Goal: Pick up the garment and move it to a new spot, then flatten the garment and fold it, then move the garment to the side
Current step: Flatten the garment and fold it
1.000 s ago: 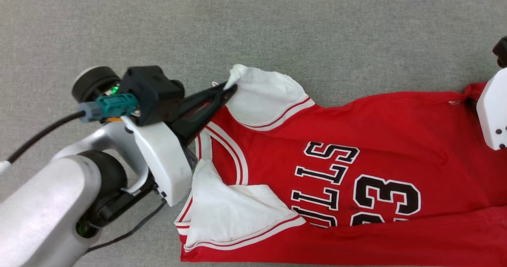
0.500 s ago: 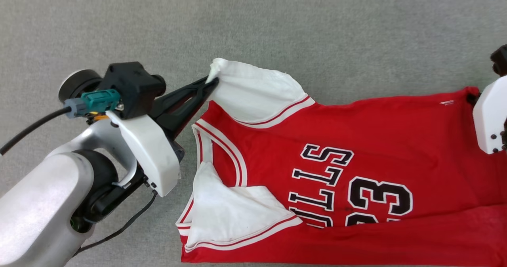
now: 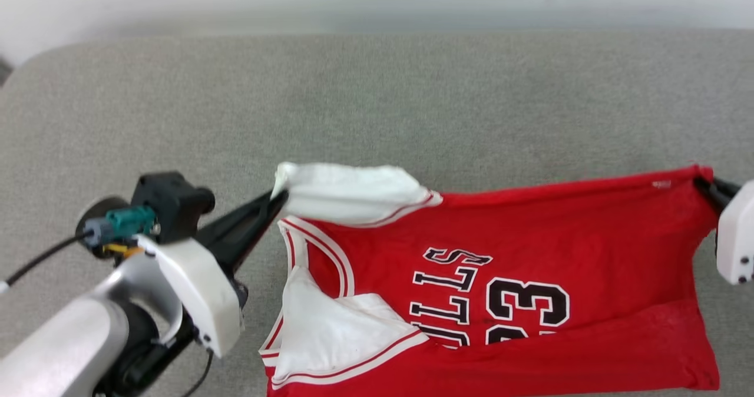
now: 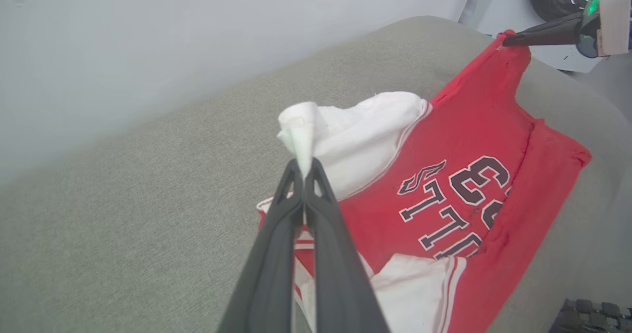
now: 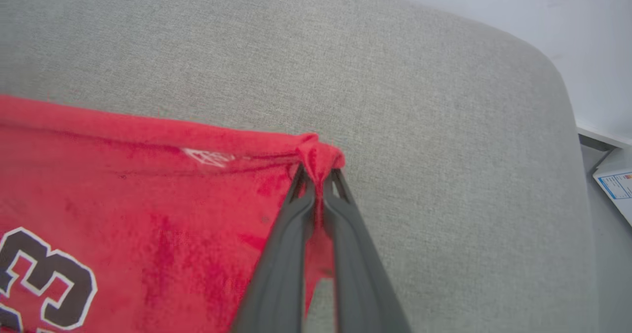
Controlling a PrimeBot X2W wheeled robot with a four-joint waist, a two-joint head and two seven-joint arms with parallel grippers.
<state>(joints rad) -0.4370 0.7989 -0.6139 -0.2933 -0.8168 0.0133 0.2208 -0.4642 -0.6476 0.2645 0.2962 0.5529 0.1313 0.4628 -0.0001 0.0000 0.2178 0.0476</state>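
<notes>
Holding garment stretched, left fingers pinching sleeve, right fingers pinching hem

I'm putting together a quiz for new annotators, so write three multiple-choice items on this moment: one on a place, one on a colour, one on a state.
1. Where on the garment does the left gripper grip?
A. the collar
B. the bottom hem
C. a white sleeve

2. What colour is the "23" print?
A. black with a white outline
B. gold
C. blue

3. How do the right gripper's jaws stand?
A. wide open over the cloth
B. shut on a red corner
C. shut on nothing

Answers:
1 C: the left wrist view shows white sleeve cloth pinched at the tips.
2 A: the head view shows black digits edged in white.
3 B: the right wrist view shows red cloth bunched between closed jaws.
</notes>
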